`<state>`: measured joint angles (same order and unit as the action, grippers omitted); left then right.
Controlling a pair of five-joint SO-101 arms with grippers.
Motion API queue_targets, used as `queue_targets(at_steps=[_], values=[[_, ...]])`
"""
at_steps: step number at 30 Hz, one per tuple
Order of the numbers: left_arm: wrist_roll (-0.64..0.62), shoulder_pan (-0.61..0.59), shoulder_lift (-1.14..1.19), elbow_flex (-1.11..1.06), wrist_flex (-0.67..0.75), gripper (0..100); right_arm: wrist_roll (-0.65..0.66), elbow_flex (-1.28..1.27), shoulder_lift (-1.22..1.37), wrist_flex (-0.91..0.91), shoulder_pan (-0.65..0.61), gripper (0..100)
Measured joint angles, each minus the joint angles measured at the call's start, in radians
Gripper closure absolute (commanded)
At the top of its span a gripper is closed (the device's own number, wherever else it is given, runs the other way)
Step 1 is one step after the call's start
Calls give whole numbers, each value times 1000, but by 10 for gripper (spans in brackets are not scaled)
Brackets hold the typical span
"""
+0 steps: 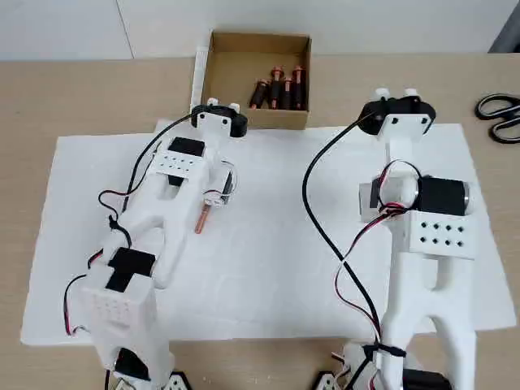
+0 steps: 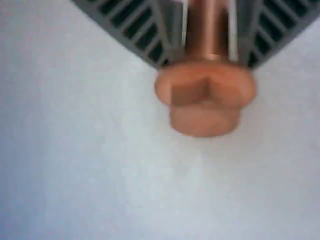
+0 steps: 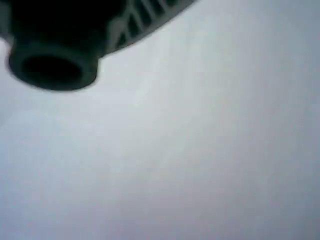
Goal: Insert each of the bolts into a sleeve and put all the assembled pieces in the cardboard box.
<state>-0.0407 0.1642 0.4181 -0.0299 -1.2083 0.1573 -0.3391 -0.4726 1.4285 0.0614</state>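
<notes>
My left gripper [image 1: 216,193] is shut on a copper bolt [image 1: 202,218] and holds it low over the white mat [image 1: 268,268]. In the left wrist view the bolt's hex head [image 2: 205,95] sticks out from between the grey ribbed fingers [image 2: 130,30]. Under the right arm, my right gripper [image 1: 376,197] is shut on a black sleeve [image 3: 52,65], whose open end faces the camera above the mat. The cardboard box [image 1: 223,73] stands at the back of the table with several assembled pieces [image 1: 280,88] in it.
Black scissors [image 1: 500,114] lie on the wooden table at the far right. The white mat covers most of the work area between and in front of the two arms. Cables hang beside both arms.
</notes>
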Motion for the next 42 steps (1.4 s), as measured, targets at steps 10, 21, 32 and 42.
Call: queue_targets(at_steps=[10, 21, 32, 42], values=[[0, 0, 11, 110, -69, 994, 0, 0, 0, 0, 0, 995], [2, -2, 11, 569, -457, 994, 0, 69, -21, 54, 0, 995], [0, 9, -141, 750, -526, 994, 0, 209, -405, 222, -5, 995], [-58, 75, -483, 720, -526, 994, 0, -17, -721, 180, -6, 995]])
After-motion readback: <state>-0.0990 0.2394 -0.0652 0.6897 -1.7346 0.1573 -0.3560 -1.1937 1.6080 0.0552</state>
